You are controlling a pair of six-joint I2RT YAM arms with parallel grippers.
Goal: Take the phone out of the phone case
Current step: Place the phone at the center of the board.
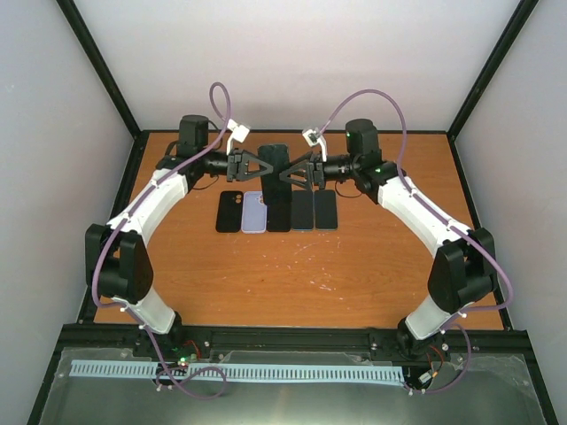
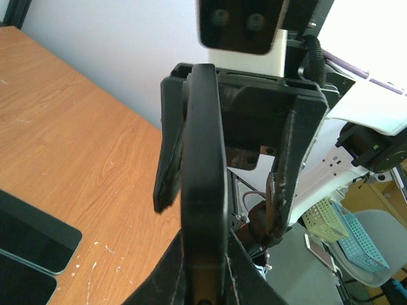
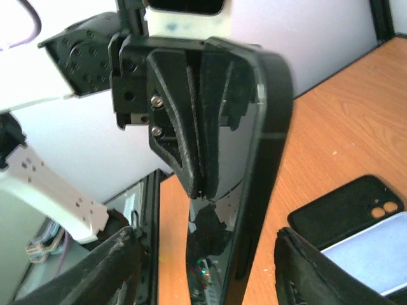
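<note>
A black phone in its black phone case (image 1: 275,163) is held upright on its edge above the table's far middle. My left gripper (image 1: 254,166) is shut on it from the left. The left wrist view shows the cased phone (image 2: 203,178) edge-on, clamped between the left gripper (image 2: 203,238) fingers. My right gripper (image 1: 295,173) is open, with one finger on each side of the phone. In the right wrist view the glossy screen (image 3: 236,165) stands between the spread right gripper (image 3: 205,235) fingers, apart from both, and the left arm's fingers (image 3: 191,127) pinch its upper part.
On the table under the held phone lies a row: a black case (image 1: 229,211), a pale lavender case (image 1: 254,212) and three dark phones (image 1: 303,211). The black case (image 3: 346,210) and the pale one (image 3: 375,257) show in the right wrist view. Black frame posts edge the table.
</note>
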